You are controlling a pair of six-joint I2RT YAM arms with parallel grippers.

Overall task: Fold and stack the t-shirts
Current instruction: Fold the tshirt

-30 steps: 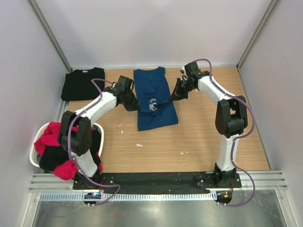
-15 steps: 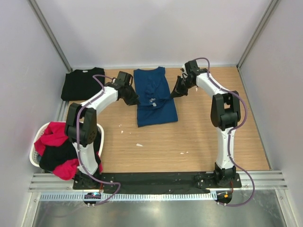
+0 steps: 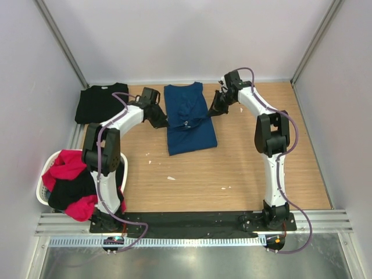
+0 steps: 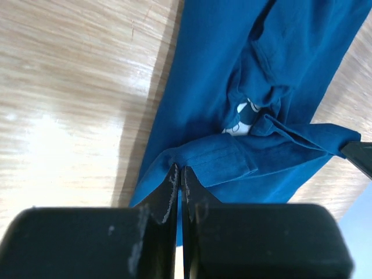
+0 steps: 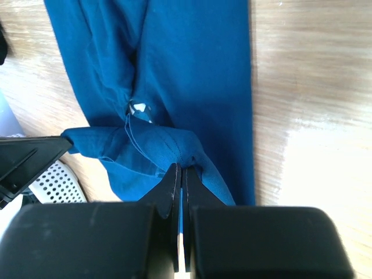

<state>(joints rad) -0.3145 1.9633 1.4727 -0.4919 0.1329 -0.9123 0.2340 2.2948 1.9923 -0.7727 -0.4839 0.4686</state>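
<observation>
Left arm (image 3: 125, 119) and right arm (image 3: 256, 104) stretch forward, angled inward, jaws closed.

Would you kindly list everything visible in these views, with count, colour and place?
navy t-shirt: one, navy blue with a pale print, far middle of table, partly folded
black t-shirt: one, black, folded, far left corner
basket: one, white, near left side
heaped clothes: count unclear, red and black, in the basket
scraps: a few, pale, mid-table
table: one, light wood
left arm: one, white and black, jaws shut on the navy t-shirt's left edge
right arm: one, white and black, jaws shut on its right edge
</observation>
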